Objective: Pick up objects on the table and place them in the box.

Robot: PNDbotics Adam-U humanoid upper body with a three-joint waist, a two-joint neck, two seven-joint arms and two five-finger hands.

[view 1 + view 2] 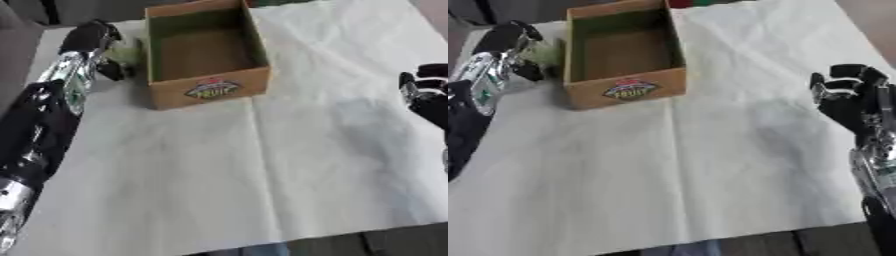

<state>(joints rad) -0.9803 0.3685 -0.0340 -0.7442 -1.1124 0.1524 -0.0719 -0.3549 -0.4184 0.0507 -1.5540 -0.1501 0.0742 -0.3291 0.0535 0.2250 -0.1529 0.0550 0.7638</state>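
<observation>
1. The box (206, 55) stands at 12 o'clock on the white-covered worktop (262, 165); its interior appears empty.
2. The left hand (103, 42), at 10 o'clock just beside the box, curls round a pale green object (129, 50).
3. The right hand (846, 95), at 3 o'clock, holds nothing, fingers curled.
4. Remaining, by judgement: place the object in the box.
</observation>
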